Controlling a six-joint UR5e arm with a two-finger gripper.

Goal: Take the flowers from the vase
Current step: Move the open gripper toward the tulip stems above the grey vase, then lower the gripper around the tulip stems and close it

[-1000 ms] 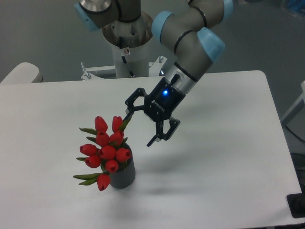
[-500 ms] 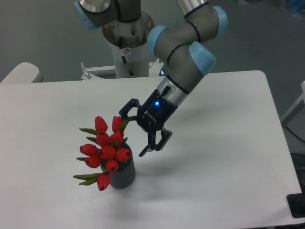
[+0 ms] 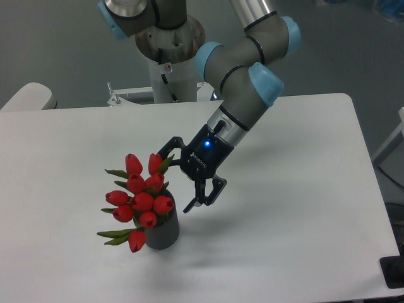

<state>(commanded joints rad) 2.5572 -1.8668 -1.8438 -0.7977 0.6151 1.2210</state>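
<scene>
— Since the table (image 3: 297, 208) is wide and bare around the work, where does everything sit?

— The arm (image 3: 243, 76) reaches down from the far edge toward the front left. The flowers (image 3: 140, 196) stand in the vase (image 3: 163, 232) near the front, leaning left.

— And the gripper (image 3: 178, 181)?

— Released, fingers spread, holding nothing. It hangs just right of the bunch, one finger by the top bud, the other lower near the vase mouth.

— How would you take the bunch well?

— I judge it should close on the stems below the buds, gathering most of them, then pull up along the vase's axis. A sideways tug could tip the small vase.
</scene>
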